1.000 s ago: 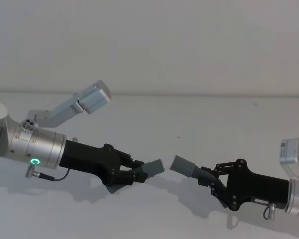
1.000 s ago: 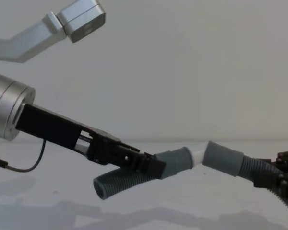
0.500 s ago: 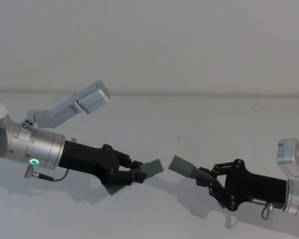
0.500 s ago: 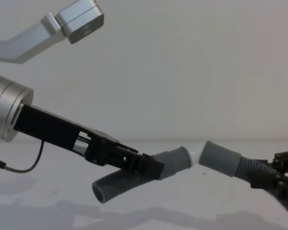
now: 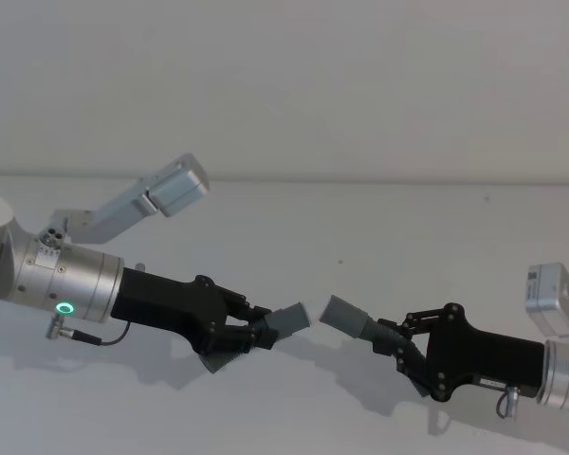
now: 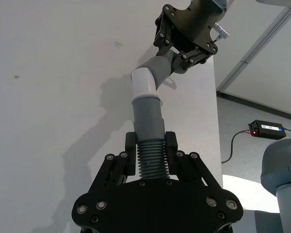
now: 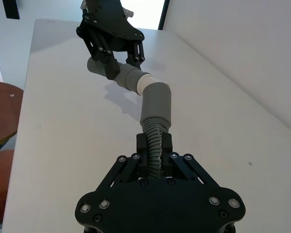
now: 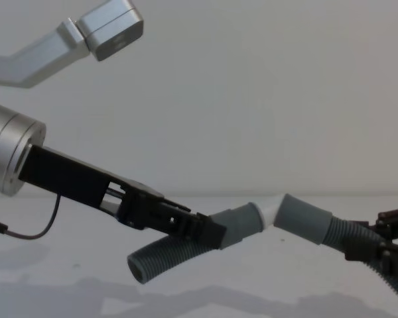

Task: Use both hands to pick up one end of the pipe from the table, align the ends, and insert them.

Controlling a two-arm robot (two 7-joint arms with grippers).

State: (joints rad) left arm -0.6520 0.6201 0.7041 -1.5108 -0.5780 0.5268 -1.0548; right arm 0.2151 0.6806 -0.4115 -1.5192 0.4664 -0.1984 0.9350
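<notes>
Chest view: ribbed grey pipe [image 8: 169,255], smooth cuffs [image 8: 304,219].

Dark grey ribbed corrugated plastic hose [image 8: 162,257], smooth grey cuffs, white tip [image 8: 270,211]; black plastic two-finger grippers [image 5: 256,325]; white matte table [image 5: 294,218].

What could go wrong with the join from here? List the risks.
1. The white tip meets the socket cuff at an angle, so pushing now may jam it on the rim.
2. Each pincer, left and right, grips corrugated hose behind its cuff; the hose may flex under load.
3. The left piece's free end hangs low and may drag on the table.
</notes>
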